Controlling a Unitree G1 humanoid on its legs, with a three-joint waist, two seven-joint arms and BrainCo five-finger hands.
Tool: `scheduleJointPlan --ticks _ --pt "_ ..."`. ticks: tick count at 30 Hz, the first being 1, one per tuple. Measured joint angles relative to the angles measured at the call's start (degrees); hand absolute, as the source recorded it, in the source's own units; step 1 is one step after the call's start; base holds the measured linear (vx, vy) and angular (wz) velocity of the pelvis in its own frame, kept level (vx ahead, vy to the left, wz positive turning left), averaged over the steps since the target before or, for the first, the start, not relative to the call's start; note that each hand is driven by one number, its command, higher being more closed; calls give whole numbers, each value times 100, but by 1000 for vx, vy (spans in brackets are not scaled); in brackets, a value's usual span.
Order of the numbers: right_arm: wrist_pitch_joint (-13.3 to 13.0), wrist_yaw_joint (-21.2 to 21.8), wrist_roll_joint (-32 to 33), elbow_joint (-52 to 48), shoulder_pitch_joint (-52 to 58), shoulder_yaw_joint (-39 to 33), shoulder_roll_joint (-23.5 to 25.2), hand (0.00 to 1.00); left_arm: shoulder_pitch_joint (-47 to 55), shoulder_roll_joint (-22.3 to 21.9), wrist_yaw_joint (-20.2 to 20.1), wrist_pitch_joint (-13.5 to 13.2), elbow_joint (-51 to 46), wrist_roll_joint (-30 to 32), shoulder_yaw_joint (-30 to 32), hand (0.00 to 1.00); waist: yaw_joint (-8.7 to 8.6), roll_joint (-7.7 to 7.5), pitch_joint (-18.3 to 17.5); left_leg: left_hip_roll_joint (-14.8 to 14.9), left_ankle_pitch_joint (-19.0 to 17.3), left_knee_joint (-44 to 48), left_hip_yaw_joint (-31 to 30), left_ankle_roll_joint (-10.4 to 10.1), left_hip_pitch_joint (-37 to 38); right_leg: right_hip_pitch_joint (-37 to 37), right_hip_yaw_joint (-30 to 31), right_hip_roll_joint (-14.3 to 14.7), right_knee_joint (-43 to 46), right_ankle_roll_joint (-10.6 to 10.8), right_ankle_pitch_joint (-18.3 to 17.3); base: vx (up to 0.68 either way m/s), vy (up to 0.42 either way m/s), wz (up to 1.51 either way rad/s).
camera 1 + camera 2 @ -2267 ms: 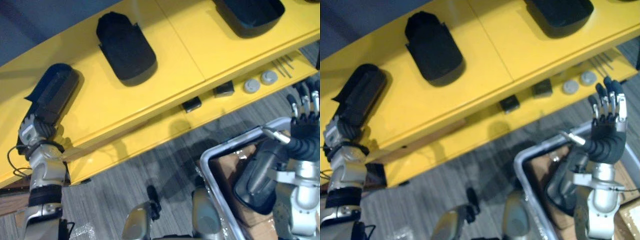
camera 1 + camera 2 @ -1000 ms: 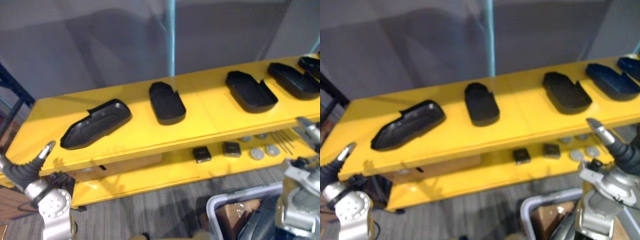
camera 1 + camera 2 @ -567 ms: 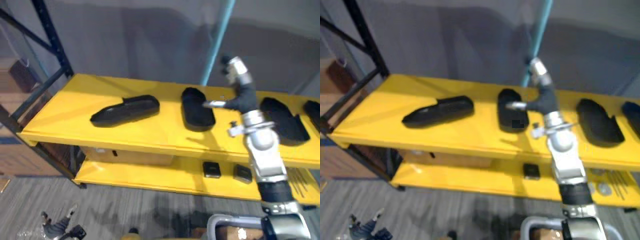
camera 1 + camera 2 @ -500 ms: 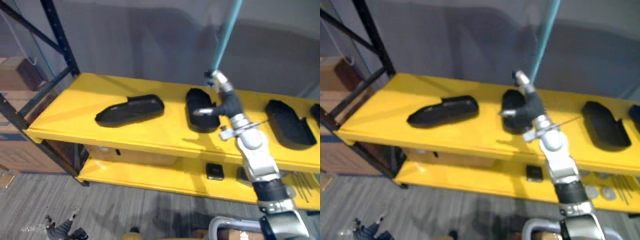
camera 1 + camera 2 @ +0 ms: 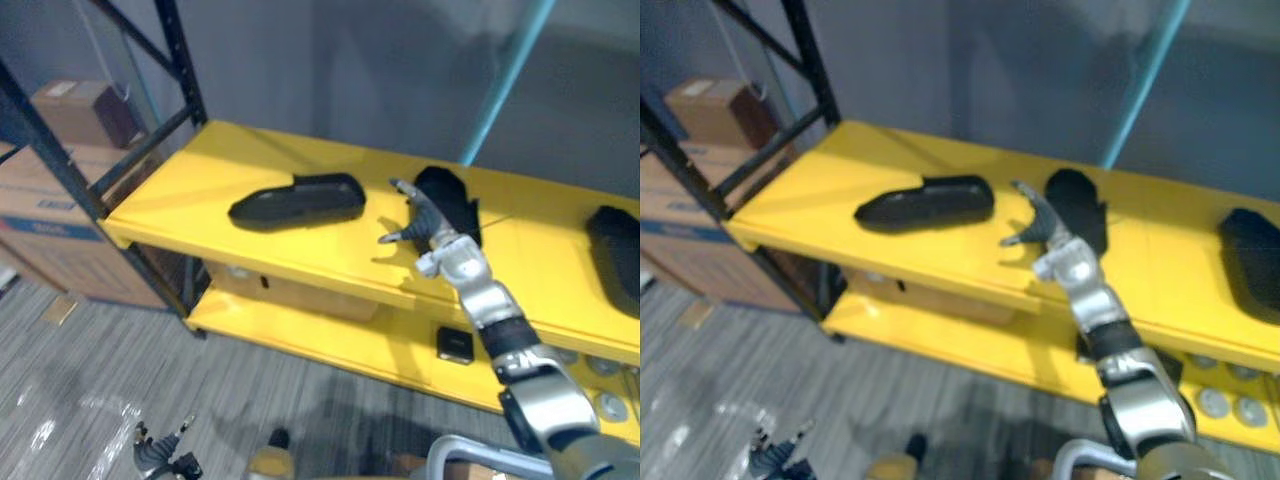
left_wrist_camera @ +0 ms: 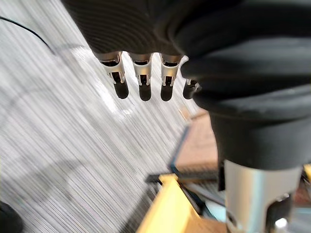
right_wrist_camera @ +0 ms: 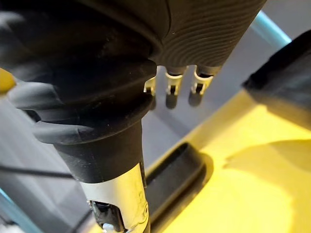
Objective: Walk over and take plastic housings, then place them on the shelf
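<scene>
Three black plastic housings lie on the yellow shelf point(image 5: 200, 190): a long one point(image 5: 298, 200) at the left, a second point(image 5: 447, 200) in the middle, and a third point(image 5: 615, 235) at the right edge. My right hand point(image 5: 410, 215) is stretched out over the shelf's front, between the long and the middle housing, open and holding nothing. In the right wrist view its fingers point(image 7: 170, 92) are straight above the yellow top, with a housing point(image 7: 172, 177) beyond them. My left hand point(image 5: 158, 458) hangs low over the floor, and its fingers point(image 6: 141, 80) are straight and hold nothing.
Cardboard boxes point(image 5: 55, 190) stand to the left, behind dark rack posts point(image 5: 55, 150). A teal pole point(image 5: 500, 85) rises behind the shelf. The lower shelf carries a small black box point(image 5: 455, 343) and grey discs point(image 5: 605, 405). A grey bin's rim point(image 5: 470, 450) sits at the bottom right.
The camera has swung up and to the left. My left hand has left the long housing on the shelf and dropped toward the floor. My right arm has reached over the shelf.
</scene>
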Motion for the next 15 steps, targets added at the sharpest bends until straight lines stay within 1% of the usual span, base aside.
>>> scheduleJointPlan --ticks 2,4,5,7,8,12,15 --pt "-139 -419 -321 34 -223 3 1 0 38 2 -94 6 -1 -15 -6 0 64 -14 88 -14 58 -12 -75 -1 -187 -171 -71 -12 64 -11 -9 -19 -16 18" --pt "-271 -674 -408 114 -397 2 -15 0 -3 10 -138 5 -25 -27 -11 0 90 -11 242 -33 100 -27 -138 -3 -233 -180 -144 -22 71 -11 -10 -13 -9 20" --pt "-316 -800 -461 116 -418 7 -14 0 -8 29 -189 5 -41 -129 -24 0 151 -21 274 -41 102 -25 -153 -4 -265 -201 -155 -25 72 -16 -15 -11 -9 14" --pt "-418 -918 -655 115 -440 45 -14 0 -5 65 -241 4 -43 -188 -80 0 188 -21 325 -62 105 -24 -209 -3 -283 -207 -166 -36 95 -23 -34 11 -11 14" --pt "-430 -992 -791 118 -440 113 -17 0 2 122 -287 4 -43 -194 -171 0 200 -29 335 -73 123 -22 -254 -1 -295 -207 -170 -38 107 -33 -51 20 -16 16" --pt "-430 -1147 -1178 118 -440 353 -16 0 7 163 -410 3 -100 -230 -221 0 260 -30 342 -74 122 -17 -292 -1 -299 -214 -181 -42 171 -35 -124 7 -17 6" --pt "-406 -1153 -1414 117 -446 441 -17 0 4 163 -480 1 -134 -234 -251 0 283 -13 411 -70 120 -2 -312 0 -306 -231 -196 -44 238 -28 -176 -11 -6 1"
